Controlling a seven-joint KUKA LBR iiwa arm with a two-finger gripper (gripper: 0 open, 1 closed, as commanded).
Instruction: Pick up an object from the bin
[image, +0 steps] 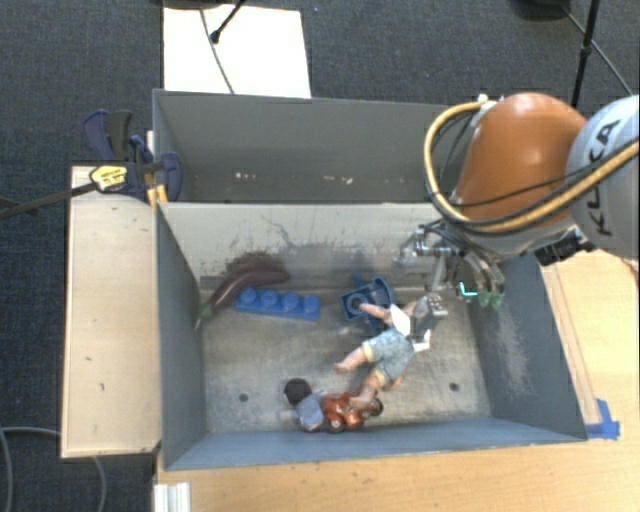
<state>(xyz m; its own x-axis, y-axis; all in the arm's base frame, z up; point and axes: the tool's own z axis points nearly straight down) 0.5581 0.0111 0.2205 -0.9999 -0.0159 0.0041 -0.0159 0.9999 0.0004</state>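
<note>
Bin (300, 150): grey metal with sloping walls. The things lie across the back, middle and front of the floor.
Open room: bare floor runs along the right wall, and more lies at front left below the long brick.
Gripper (428, 322): low in the right half of the bin, just right of the doll's upper body and near the back wall's foot.
Jaws: cannot tell whether spread or pressed together, and nothing can be made out between them.
Doll (385, 352): pale blue clothes, lying slantwise at mid-floor, its upper end beside the gripper, perhaps touching it.
Blue block (363, 298): squarish, just behind the doll's head.
Long blue brick (278, 303): studded, left of centre.
Dark maroon thing (248, 272): curved, a toy eggplant, behind the brick.
Small figure (330, 410): dark hair, reddish parts, against the front wall.
</note>
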